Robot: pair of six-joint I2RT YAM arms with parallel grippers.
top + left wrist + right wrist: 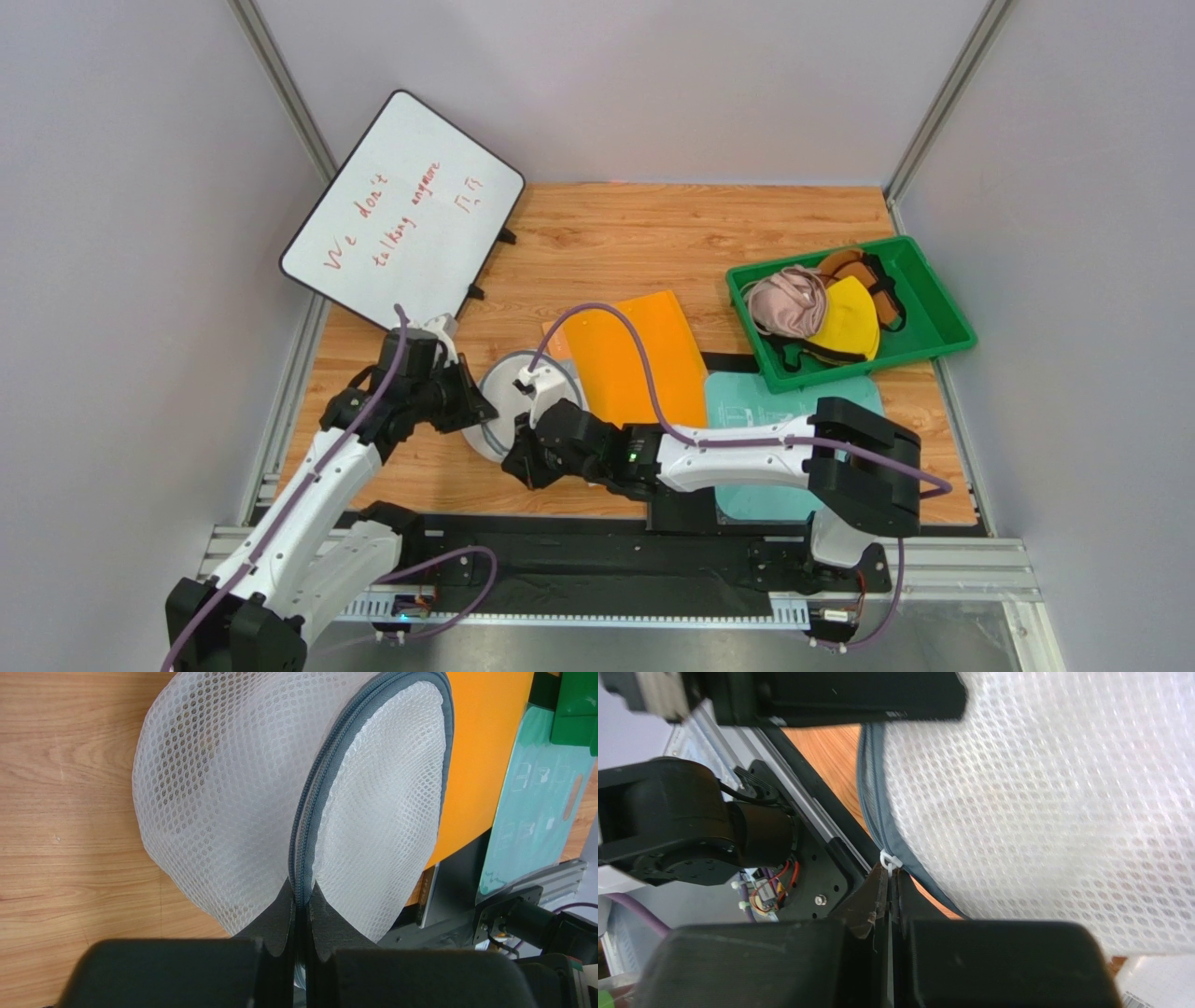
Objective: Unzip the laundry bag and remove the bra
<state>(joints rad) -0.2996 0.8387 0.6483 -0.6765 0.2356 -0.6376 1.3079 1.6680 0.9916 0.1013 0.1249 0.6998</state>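
Observation:
The laundry bag (525, 389) is a round white mesh drum with a grey zipper rim. It sits on the table with its round face up between both grippers. My left gripper (474, 408) is shut on the zipper rim (303, 847) at the bag's edge, and the visible zip is closed in the left wrist view (217, 791). My right gripper (521, 448) is shut on the small white zip pull (888, 861) at the rim of the bag (1046, 798). The mustard-brown bra is hidden, with only a faint dark shade through the mesh.
A green tray (937, 301) at the right holds a pale pink bra (786, 301), a bright yellow bra (849, 322) and a brown-black piece (849, 263). An orange board (648, 357) and a teal mat (751, 399) lie beside the bag. A whiteboard (400, 210) leans at the back left.

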